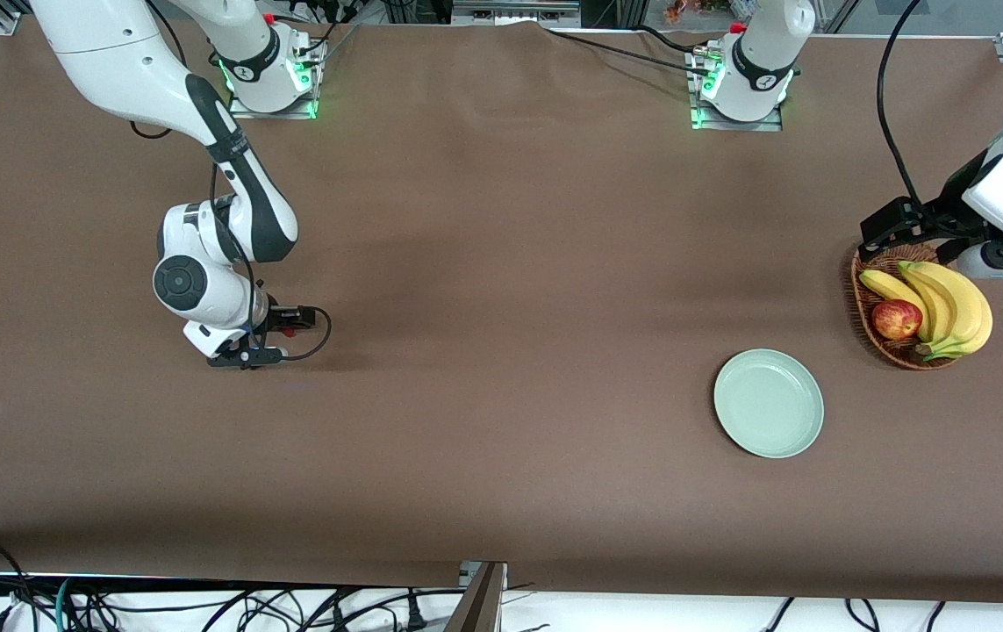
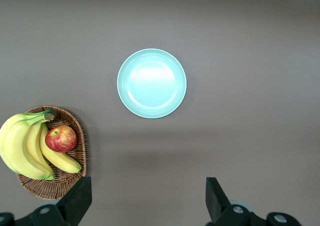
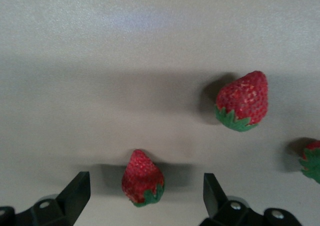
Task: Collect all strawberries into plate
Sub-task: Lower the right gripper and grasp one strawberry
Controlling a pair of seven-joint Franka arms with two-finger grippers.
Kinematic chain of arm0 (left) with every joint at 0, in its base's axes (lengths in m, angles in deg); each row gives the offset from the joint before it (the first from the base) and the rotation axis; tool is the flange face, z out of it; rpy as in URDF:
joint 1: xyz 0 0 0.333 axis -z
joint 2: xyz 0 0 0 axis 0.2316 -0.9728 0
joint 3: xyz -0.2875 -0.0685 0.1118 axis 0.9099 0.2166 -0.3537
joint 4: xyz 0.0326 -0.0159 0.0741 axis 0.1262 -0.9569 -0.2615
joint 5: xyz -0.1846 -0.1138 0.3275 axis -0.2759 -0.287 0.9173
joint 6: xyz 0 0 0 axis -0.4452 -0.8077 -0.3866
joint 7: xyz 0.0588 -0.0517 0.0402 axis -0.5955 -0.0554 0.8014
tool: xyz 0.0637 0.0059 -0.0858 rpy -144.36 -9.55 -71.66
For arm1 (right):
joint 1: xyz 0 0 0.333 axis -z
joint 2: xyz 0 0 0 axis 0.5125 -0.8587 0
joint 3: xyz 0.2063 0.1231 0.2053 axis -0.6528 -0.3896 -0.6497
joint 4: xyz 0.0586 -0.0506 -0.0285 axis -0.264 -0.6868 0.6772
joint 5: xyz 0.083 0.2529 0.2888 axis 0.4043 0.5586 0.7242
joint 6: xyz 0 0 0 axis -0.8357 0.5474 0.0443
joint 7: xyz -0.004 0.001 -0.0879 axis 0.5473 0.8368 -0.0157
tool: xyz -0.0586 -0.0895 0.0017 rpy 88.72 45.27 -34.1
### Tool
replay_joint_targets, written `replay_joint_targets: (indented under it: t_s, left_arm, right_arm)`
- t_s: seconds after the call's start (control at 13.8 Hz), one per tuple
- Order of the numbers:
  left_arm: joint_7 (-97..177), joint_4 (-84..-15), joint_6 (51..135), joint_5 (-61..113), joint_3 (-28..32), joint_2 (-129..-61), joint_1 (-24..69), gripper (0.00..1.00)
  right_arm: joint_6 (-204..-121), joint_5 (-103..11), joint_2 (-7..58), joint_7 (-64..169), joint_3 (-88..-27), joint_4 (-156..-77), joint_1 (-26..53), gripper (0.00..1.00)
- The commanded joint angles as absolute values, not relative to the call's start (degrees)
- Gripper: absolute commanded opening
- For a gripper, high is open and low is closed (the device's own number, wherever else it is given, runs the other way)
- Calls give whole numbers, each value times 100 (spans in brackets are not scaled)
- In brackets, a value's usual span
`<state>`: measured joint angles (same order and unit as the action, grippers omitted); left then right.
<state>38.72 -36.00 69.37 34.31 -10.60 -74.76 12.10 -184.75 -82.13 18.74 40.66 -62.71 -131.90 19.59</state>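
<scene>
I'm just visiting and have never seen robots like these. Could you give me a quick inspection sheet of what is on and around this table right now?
Surface: brown table, bare in the middle.
Job's things: three strawberries lie apart on the table under the right gripper, one between its fingers, another beside it, a third at the picture's edge; pale green plate holds nothing.
Clutter: wicker basket with bananas and an apple, toward the left arm's end.
Grippers: right gripper low over a strawberry, fingers open; left gripper over the basket's edge, fingers open.
Cables: along the table's edges.
Surroundings: a metal frame and tangled cables past the near edge.
</scene>
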Motion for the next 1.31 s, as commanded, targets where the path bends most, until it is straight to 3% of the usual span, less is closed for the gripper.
replay_joint_targets:
  t_s: [0.0, 0.07, 0.29, 0.44, 0.8, 1.02, 1.24]
  left_arm:
    - [3811, -3452, 6854, 3469, -1052, -7518, 1207, 100]
    - [3811, -3452, 6854, 3469, -1052, -7526, 1199, 100]
    - [3811, -3452, 6854, 3469, -1052, -7526, 1199, 100]
    - [3811, -3452, 6854, 3469, -1052, -7526, 1199, 100]
    - [3811, -3452, 6854, 3469, -1052, -7518, 1207, 100]
    - [3811, -3452, 6845, 3469, -1052, -7518, 1207, 100]
    - [3811, -3452, 6845, 3469, -1052, -7518, 1199, 100]
  right_arm:
    - [-18597, -8139, 1925, 4076, -6279, -13321, 1975, 99]
    - [-18571, -8139, 1933, 4076, -6279, -13339, 1975, 96]
    - [-18544, -8139, 1942, 4076, -6279, -13392, 1975, 52]
    - [-18518, -8139, 1942, 4076, -6279, -13383, 1975, 31]
    - [-18518, -8148, 1960, 4067, -6288, -13313, 1958, 20]
    - [-18518, -8122, 1969, 3719, -6603, -12901, 1792, 20]
    - [-18518, -8122, 1627, 1929, -6763, -12094, 942, 20]
